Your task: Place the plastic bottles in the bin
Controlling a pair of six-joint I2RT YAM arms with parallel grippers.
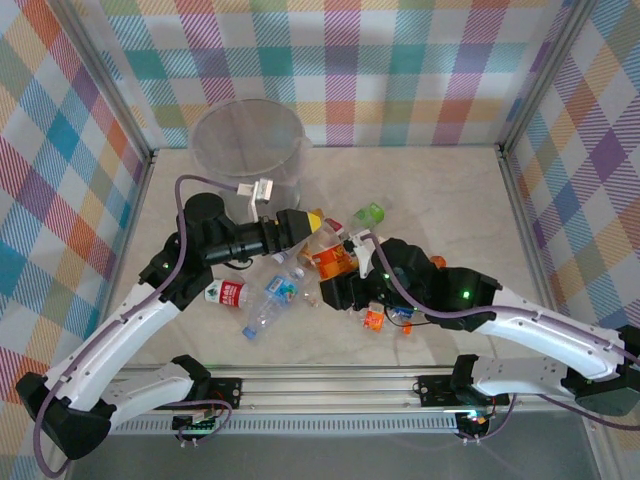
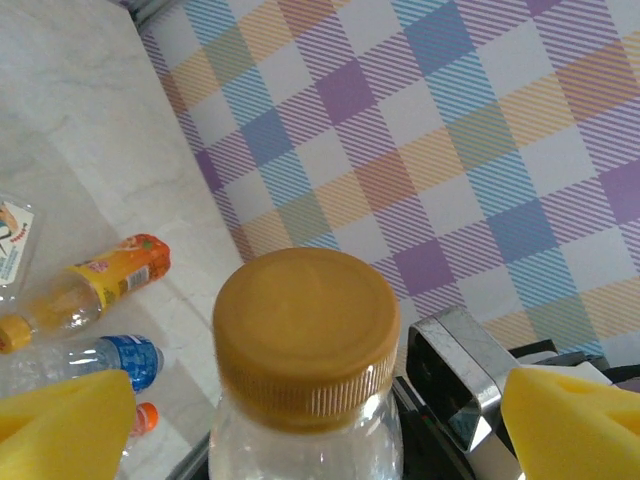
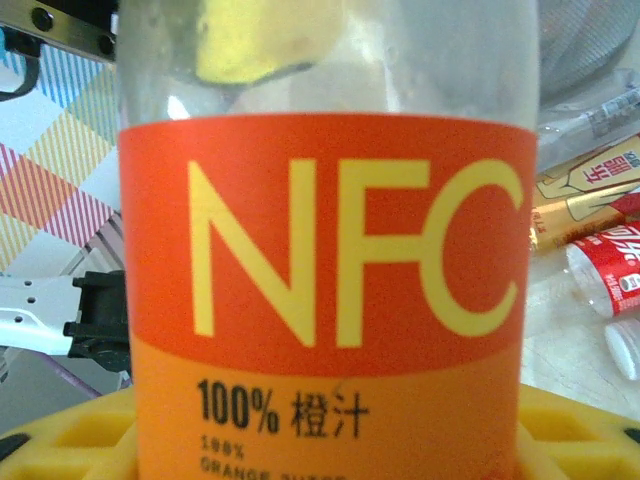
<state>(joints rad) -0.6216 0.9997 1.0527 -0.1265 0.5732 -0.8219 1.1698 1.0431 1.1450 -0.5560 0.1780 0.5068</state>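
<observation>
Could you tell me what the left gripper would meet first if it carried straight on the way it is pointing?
Most likely the yellow cap of the NFC bottle, which the right gripper holds between the left gripper's open fingers. Depth is hard to judge; beyond it stands the plaid wall.

The counter (image 1: 450,200) is a pale, marbled slab. The bin (image 1: 247,150) stands on it at the far left corner. Near the middle, a red-labelled bottle (image 1: 228,293) lies on its side, with a blue-labelled bottle (image 1: 268,305) lying just beside it to the right. Farther back, a green-capped bottle (image 1: 368,215) lies apart from these. In the left wrist view, a bottle with an orange label (image 2: 100,285) also lies flat on the slab.
</observation>
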